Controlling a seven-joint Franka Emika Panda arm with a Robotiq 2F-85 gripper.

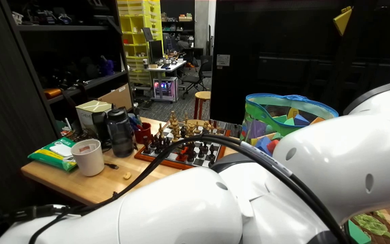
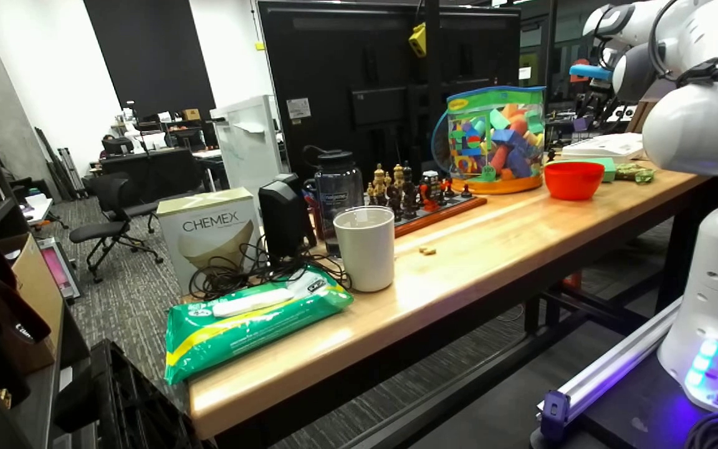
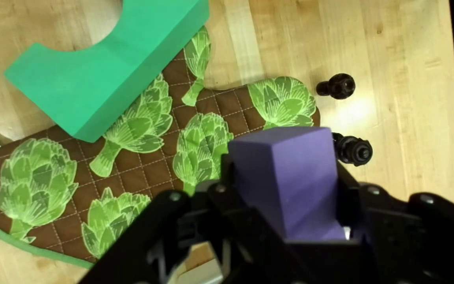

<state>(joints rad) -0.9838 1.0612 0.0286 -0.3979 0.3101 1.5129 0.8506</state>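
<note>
A: So, gripping what?
B: Purple block (image 3: 306,173), pinched snug on both sides by the claw (image 3: 284,173), held up over an artichoke-print mitt (image 3: 144,167).
A: Surface? Room?
B: Light wood tabletop (image 2: 477,255), kinda shiny. Gray carpet (image 2: 138,293) past it, plus black office chair (image 2: 98,232).
A: Any writing?
B: "CHEMEX" on the pale box (image 2: 210,232). Sticker (image 2: 298,108) on the big black panel (image 2: 334,68): too tiny to read.

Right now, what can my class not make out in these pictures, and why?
Wrist view: gripped sides of the angular purple block, covered by the black gripper.
Wrist view: upper end of the curved green block, cut off by the top edge.
In an exterior view: the floor inside the round red bowl, behind its near wall.
In both exterior views: the exact count of carved light and dark chess pieces, which overlap one another.
</note>
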